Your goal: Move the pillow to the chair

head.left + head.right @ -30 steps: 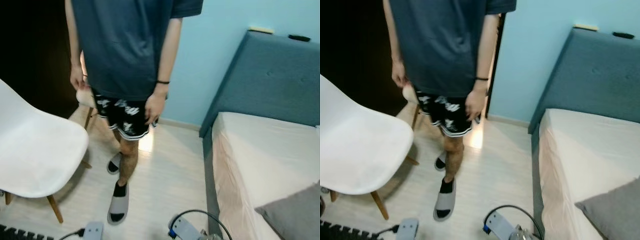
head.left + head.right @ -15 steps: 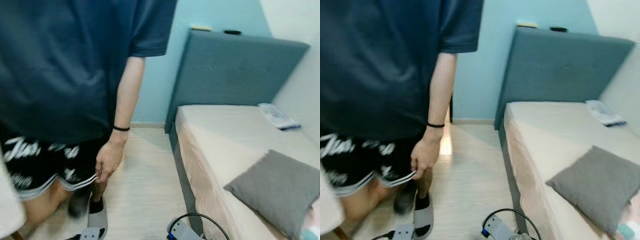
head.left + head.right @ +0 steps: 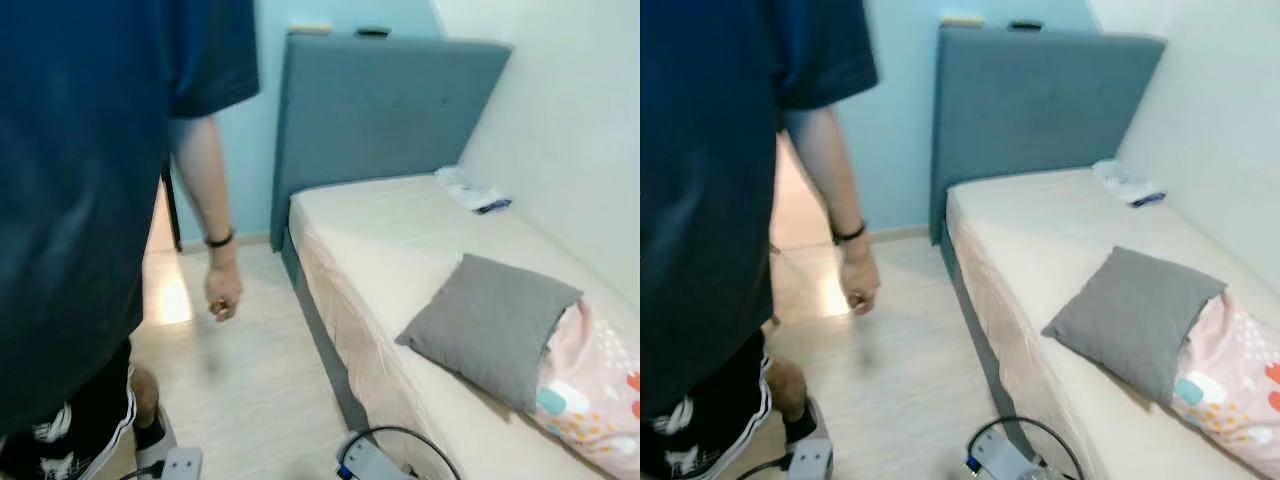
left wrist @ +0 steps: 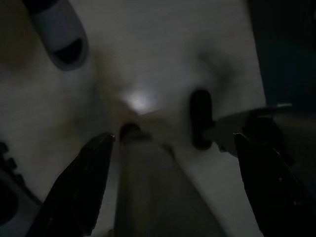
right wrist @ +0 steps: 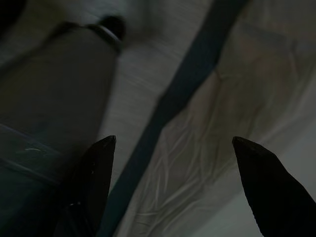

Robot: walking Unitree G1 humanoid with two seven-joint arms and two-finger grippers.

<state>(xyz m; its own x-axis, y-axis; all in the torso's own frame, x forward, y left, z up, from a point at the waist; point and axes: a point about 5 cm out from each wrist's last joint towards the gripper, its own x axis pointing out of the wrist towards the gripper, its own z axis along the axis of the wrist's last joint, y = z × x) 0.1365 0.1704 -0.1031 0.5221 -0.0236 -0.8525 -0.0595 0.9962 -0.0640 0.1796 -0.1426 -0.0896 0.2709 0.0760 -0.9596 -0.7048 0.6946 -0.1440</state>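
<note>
Beige bed (image 3: 400,235) bears a grey pillow (image 3: 492,325); left claw (image 4: 170,185) and right claw (image 5: 173,190) gape wide, empty.

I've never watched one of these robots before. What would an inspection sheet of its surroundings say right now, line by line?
Surface: bed with a pale bare mattress, blue headboard at its far end.
Job's things: grey pillow lies on the bed near the wall, partly over a pink patterned cushion; chair: nothing seen.
Clutter: small packet on the bed near the headboard.
Grippers: left gripper open over the floor; right gripper open beside the bed's edge; both empty.
Cables: black cable loops at the robot's front.
Surroundings: a person stands close on the left, hand hanging; light wood floor.
</note>
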